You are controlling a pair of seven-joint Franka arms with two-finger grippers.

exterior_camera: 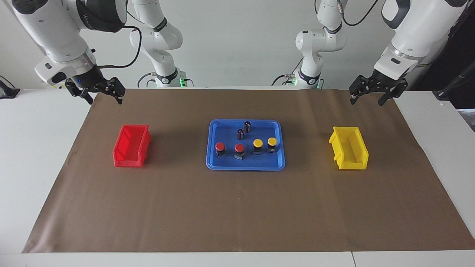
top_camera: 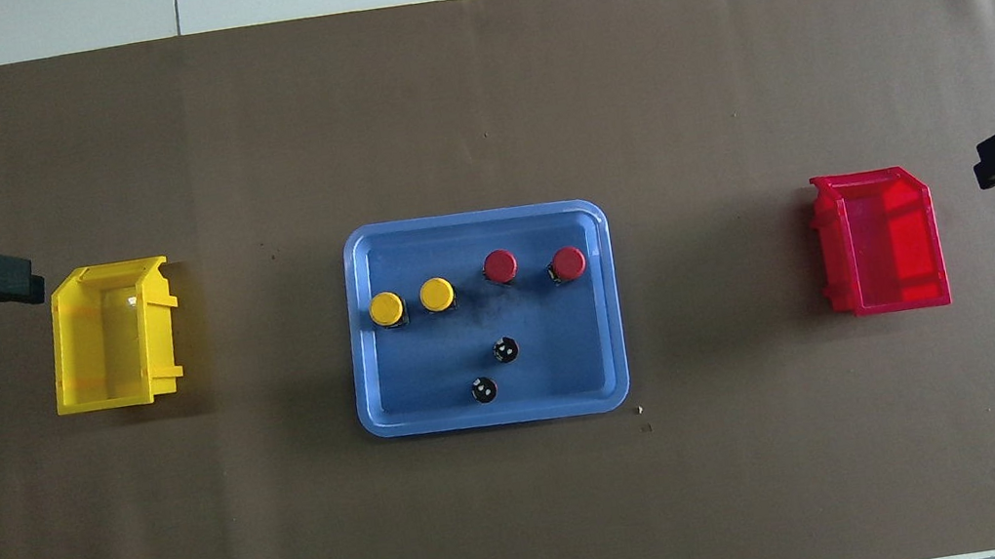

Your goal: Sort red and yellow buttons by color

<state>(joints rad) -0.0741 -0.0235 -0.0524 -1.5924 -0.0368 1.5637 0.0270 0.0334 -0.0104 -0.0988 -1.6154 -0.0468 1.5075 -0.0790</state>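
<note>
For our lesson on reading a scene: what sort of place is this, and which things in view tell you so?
Probably a robotics lab bench set up for a sorting trial. Two white robot arms stand at a table covered by a brown mat; a blue tray of buttons sits between a red bin and a yellow bin.

I can read nothing in either view. There is faint pale lettering on the dark band of my right arm (exterior_camera: pixel 97 16), but I cannot make it out. I see no label, number or sign on anything on the desk.
</note>
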